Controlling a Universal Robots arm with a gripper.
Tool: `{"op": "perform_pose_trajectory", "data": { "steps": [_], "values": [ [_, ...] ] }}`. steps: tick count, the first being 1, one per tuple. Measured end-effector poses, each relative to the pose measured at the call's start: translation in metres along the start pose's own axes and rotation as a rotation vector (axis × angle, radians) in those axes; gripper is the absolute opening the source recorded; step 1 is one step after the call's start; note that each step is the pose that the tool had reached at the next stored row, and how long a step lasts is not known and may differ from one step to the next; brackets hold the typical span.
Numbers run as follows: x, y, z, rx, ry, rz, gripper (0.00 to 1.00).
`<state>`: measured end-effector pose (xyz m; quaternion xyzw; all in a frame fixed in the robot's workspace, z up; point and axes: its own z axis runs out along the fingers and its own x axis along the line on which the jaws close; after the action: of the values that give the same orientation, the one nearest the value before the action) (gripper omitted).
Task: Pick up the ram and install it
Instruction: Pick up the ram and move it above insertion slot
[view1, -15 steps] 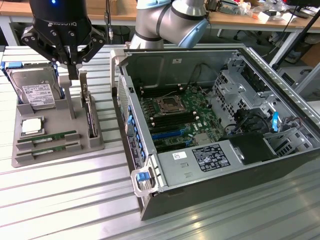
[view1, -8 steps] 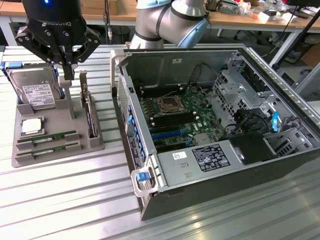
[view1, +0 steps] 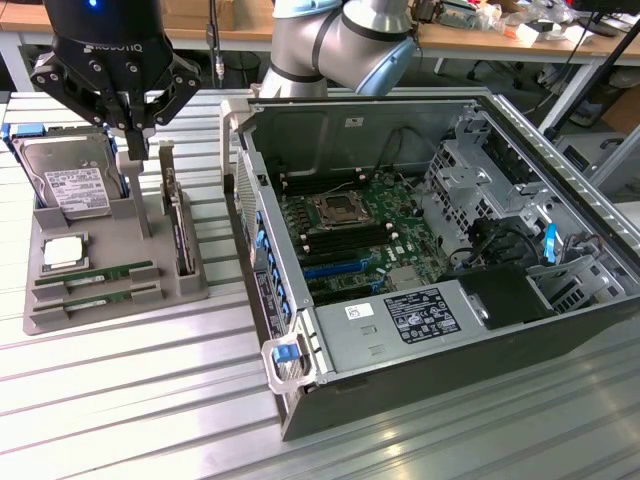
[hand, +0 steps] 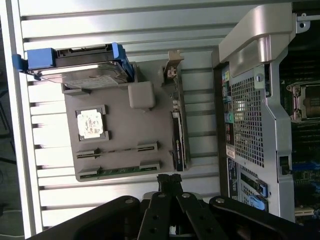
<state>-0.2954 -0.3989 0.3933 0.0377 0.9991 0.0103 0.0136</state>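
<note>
Spanning both views, slatted metal table (view1: 130, 390). Lying open across the table half toward the exterior view's right, case (view1: 420, 330), motherboard (view1: 360, 235) exposed. Sitting near the opposite table edge, just beside the case, grey tray (view1: 100, 315). Hovering over the tray's rear part, gripper (view1: 137, 145), closed on nothing. Resting tilted at the tray's rear corner, drive (view1: 70, 185). Standing on edge along the tray side nearest the case, card (view1: 180, 225). Standing on edge in a slot by the tray's front edge, ram (view1: 95, 273), second stick (view1: 100, 293) just beside. Seated between drive and ram, chip (view1: 62, 252).
</note>
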Motion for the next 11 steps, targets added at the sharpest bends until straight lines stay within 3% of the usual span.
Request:
{"op": "perform_pose_trajectory", "data": {
  "steps": [6,11],
  "values": [
    [0.0000,0.0000,0.0000,-0.0005,0.0005,-0.023,0.11],
    [0.0000,0.0000,0.0000,-0.0018,0.0022,-0.105,0.11]
  ]
}}
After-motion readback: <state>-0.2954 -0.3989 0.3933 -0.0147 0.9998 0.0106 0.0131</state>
